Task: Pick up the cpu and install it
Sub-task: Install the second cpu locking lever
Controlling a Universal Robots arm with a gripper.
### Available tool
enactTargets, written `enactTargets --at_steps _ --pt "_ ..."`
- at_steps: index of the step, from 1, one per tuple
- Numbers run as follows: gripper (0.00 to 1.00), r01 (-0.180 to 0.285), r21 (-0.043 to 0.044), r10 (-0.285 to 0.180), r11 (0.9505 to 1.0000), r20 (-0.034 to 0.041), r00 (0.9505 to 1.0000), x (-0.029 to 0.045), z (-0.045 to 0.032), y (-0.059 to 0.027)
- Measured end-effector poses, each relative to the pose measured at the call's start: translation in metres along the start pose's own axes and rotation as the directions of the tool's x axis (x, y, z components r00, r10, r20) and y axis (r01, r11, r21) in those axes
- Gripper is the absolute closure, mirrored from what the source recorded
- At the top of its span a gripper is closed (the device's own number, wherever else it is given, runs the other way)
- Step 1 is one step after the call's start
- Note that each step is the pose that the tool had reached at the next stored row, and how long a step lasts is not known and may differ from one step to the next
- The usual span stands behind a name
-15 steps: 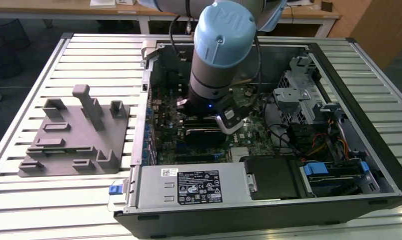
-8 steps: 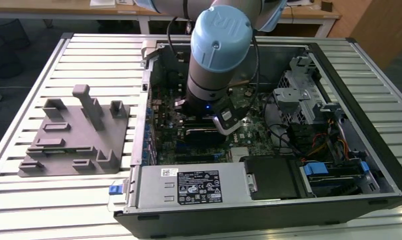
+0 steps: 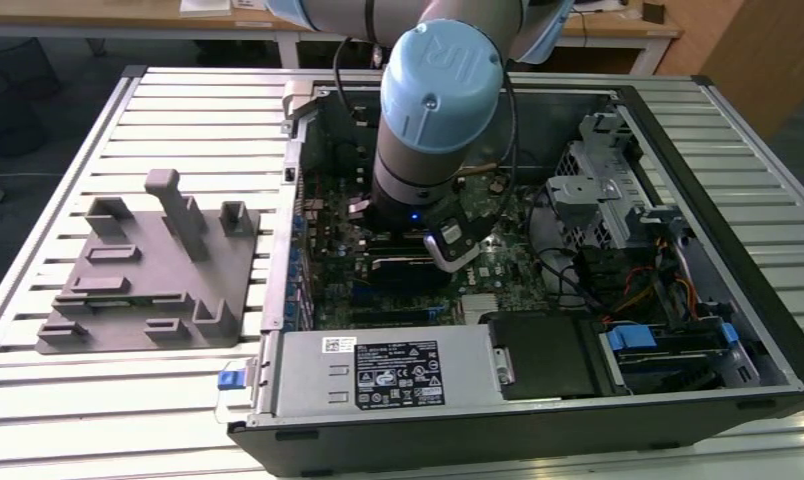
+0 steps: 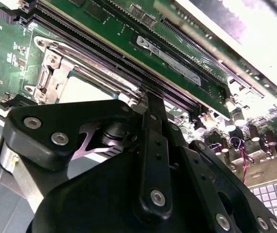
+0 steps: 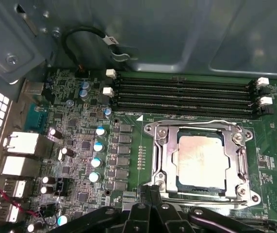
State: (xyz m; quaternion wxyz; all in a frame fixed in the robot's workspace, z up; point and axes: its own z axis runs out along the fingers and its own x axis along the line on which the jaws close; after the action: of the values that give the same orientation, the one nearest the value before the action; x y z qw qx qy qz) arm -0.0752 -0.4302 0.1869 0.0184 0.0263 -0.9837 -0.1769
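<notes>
Inside the open computer case (image 3: 722, 330), the cpu (image 5: 201, 162) lies seated within its metal socket frame (image 5: 160, 160) on the motherboard (image 5: 128, 145). Gripper (image 5: 150, 194) sits at the socket's 6 o'clock edge in the first wrist view; the fingers are shut on nothing.

The arm (image 3: 436, 110) reaches steeply down from the far side, its blue-capped wrist joint nearest the exterior camera; the black end effector (image 4: 150, 116) points downward below it, linkage bars converging
</notes>
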Motion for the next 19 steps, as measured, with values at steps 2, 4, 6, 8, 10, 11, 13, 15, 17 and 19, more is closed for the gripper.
enactTargets --at_steps 2,4,6,8,10,11,13,15,17,19 --pt "0.89 0.000 -0.0002 0.000 1.0000 -0.0002 1.0000 0.0002 -0.0001 0.0000" --pt "0.89 0.000 -0.0002 0.000 1.0000 -0.0002 1.0000 0.0004 -0.0001 0.0000" --pt "0.89 0.000 -0.0002 0.000 1.0000 -0.0001 1.0000 0.0008 0.0002 0.0002" --pt "0.89 0.000 -0.0003 0.000 1.0000 -0.0001 1.0000 0.0012 0.0007 0.0005" --pt "0.89 0.000 -0.0003 0.000 1.0000 -0.0003 1.0000 0.0013 0.0014 0.0008" --pt "0.89 0.000 -0.0005 0.000 1.0000 -0.0002 1.0000 0.0014 0.0018 0.0010" --pt "0.89 0.000 -0.0009 0.000 1.0000 -0.0001 1.0000 0.0017 0.0023 0.0011" --pt "0.89 0.000 -0.0009 0.000 1.0000 -0.0002 1.0000 0.0018 0.0023 0.0011" --pt "0.89 0.000 -0.0007 0.000 1.0000 -0.0002 1.0000 0.0019 0.0024 0.0012" --pt "0.89 0.000 -0.0006 0.000 1.0000 0.0000 1.0000 0.0022 0.0024 0.0012"
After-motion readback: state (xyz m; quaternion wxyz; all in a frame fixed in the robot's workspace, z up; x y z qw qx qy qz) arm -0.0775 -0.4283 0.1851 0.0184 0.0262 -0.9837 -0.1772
